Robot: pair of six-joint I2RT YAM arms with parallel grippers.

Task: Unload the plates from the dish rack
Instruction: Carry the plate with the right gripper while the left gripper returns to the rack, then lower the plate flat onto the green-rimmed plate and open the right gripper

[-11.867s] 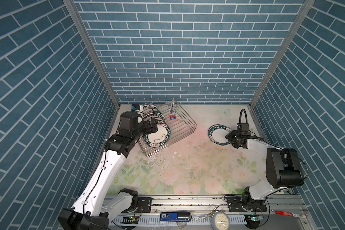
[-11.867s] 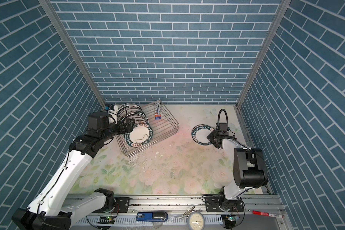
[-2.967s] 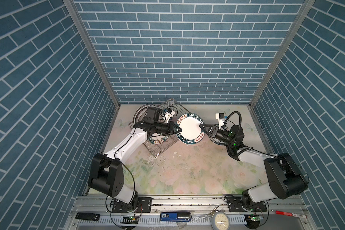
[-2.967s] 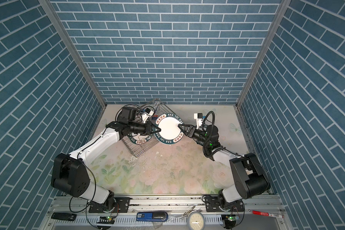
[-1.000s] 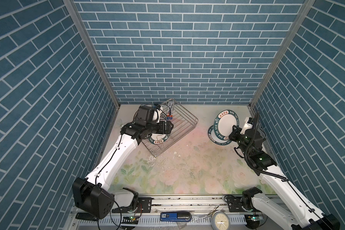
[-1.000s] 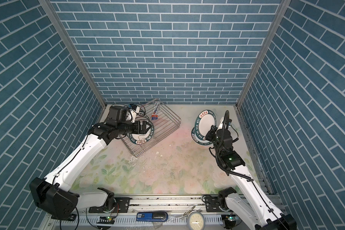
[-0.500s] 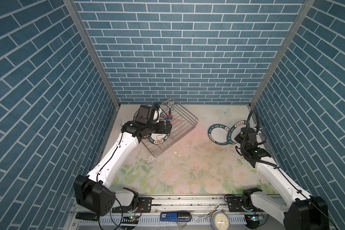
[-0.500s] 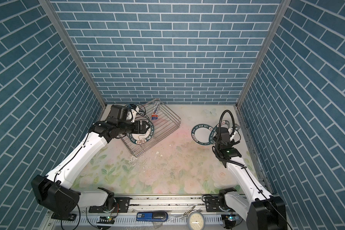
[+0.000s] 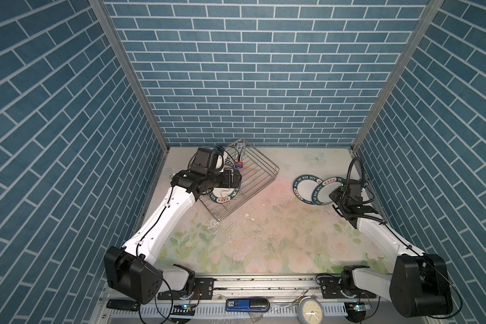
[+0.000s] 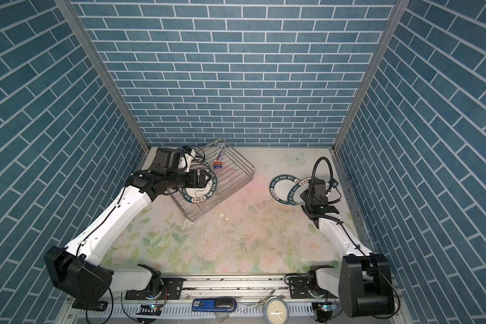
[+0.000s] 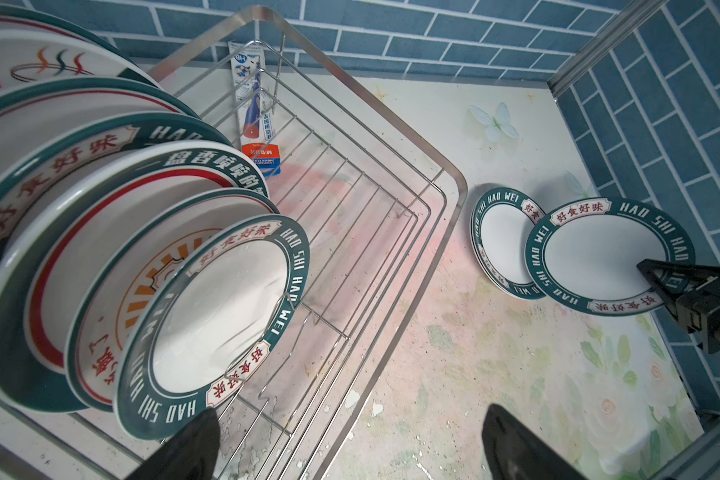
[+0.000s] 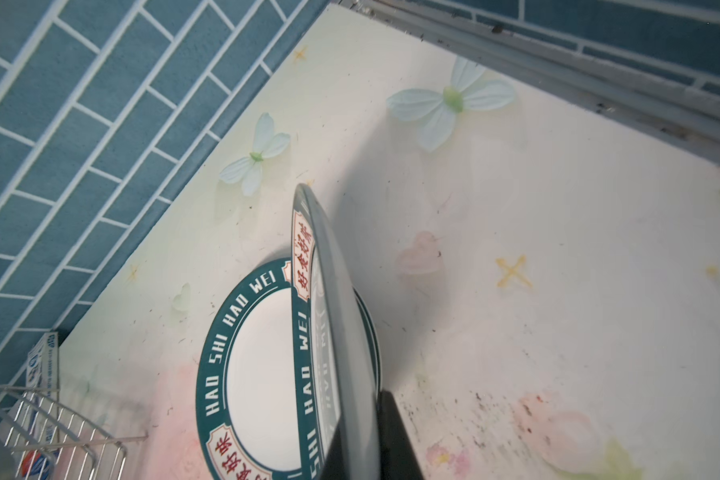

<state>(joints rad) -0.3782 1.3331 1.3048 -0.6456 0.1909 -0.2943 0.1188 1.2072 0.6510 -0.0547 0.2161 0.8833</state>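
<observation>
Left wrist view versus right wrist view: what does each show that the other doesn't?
Left wrist only: the plates standing in the dish rack, and the open left hand. Right wrist only: the held plate edge-on, tilted steeply above the flat plate. Both: those two unloaded plates, the right hand shut on one, a corner of the rack.

White arm links (image 9: 163,221) w/ blk joints (image 9: 135,276), blk cables (image 9: 350,171).

Both top views looked down from high in front onto the whole table (image 9: 264,224). The close wrist cameras shared the tilted plate (image 11: 599,257).
</observation>
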